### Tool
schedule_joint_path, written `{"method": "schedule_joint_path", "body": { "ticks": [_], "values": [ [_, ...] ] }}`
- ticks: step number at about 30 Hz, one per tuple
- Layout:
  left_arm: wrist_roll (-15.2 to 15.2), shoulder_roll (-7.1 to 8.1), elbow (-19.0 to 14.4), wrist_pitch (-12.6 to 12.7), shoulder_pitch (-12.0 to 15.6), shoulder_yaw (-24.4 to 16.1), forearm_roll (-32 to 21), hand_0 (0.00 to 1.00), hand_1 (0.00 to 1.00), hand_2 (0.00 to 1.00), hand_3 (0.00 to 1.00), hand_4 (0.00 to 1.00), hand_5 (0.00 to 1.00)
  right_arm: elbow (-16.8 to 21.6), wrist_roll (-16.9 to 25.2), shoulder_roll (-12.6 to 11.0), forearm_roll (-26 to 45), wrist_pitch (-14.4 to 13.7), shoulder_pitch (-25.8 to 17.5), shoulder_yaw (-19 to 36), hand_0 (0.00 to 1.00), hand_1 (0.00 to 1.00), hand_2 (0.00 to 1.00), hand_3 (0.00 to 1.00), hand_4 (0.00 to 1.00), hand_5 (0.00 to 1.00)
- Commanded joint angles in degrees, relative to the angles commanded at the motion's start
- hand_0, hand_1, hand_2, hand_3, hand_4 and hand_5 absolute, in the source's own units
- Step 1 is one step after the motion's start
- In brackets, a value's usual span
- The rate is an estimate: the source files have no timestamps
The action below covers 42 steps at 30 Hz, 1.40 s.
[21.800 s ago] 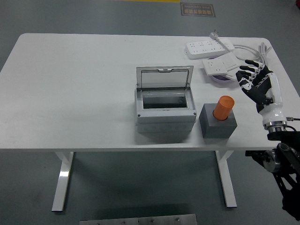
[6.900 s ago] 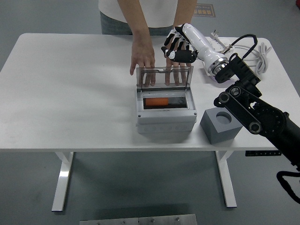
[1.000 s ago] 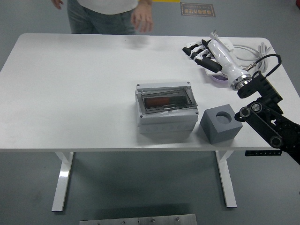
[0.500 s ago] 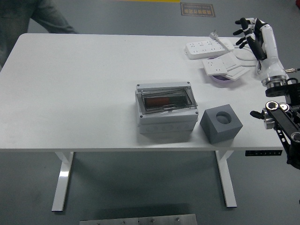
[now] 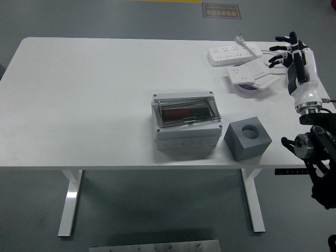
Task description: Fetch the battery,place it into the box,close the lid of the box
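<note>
With the orange cylindrical battery (image 5: 177,113) lying inside the grey plastic box (image 5: 186,124) under its clear hinged lid (image 5: 185,109), the right hand (image 5: 287,48), fingers spread and empty, could snag the white power strips (image 5: 234,51) nearby.

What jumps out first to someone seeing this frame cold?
The grey box at the table's centre, its clear lid shut with the orange battery visible through it. Just right of it sits a grey block with an empty round hole on top. At the far right edge, the right hand is raised with fingers spread, holding nothing, beside the white power strips.
</note>
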Motion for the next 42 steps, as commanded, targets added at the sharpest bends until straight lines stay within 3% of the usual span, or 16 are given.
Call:
{"method": "schedule_joint_path", "body": {
  "ticks": [1,2,7,8,19,20,33,42],
  "values": [
    [0.0,-0.01,0.0,0.0,0.0,0.0,0.0,0.632,0.698,0.573,0.541,0.5,0.002,0.0,0.0,0.1,0.2,0.3,-0.3,0.1,0.309,0.342,0.449,0.537,0.889,0.833],
    [-0.1,-0.02,0.0,0.0,0.0,0.0,0.0,0.632,0.698,0.573,0.541,0.5,0.002,0.1,-0.1,0.1,0.4,0.5,-0.5,0.2,0.504,0.47,0.526,0.616,0.877,0.809],
    [-0.1,0.03,0.0,0.1,0.2,0.0,-0.2,0.632,0.698,0.573,0.541,0.5,0.002,-0.1,0.2,0.0,2.4,1.2,-1.2,0.7,0.504,0.47,0.526,0.616,0.877,0.809],
    [-0.1,0.05,0.0,0.1,0.2,0.0,-0.2,0.632,0.698,0.573,0.541,0.5,0.002,-0.1,0.3,0.0,3.0,1.4,-1.3,0.7,0.582,0.579,0.591,0.636,0.874,0.8],
    [-0.3,0.49,0.1,0.5,1.6,0.1,-0.4,0.632,0.698,0.573,0.541,0.5,0.002,1.6,0.9,-0.4,6.4,2.0,-1.7,2.5,0.627,0.602,0.607,0.64,0.862,0.793],
    [-0.3,0.53,0.1,0.5,1.8,0.1,-0.4,0.632,0.698,0.573,0.541,0.5,0.002,1.9,0.9,-0.4,6.5,2.0,-1.9,2.7,0.689,0.628,0.62,0.637,0.856,0.794],
    [-0.6,1.54,0.3,1.2,3.7,0.0,-0.4,0.632,0.698,0.573,0.541,0.5,0.002,7.5,-1.0,-0.2,5.2,1.8,-5.3,5.0,0.69,0.63,0.624,0.634,0.853,0.796],
    [-0.9,2.2,0.3,1.5,4.3,0.9,-2.0,0.632,0.698,0.573,0.541,0.5,0.002,7.2,0.4,0.6,5.6,1.0,-8.0,2.6,0.626,0.611,0.624,0.637,0.854,0.786]
  ]
}}
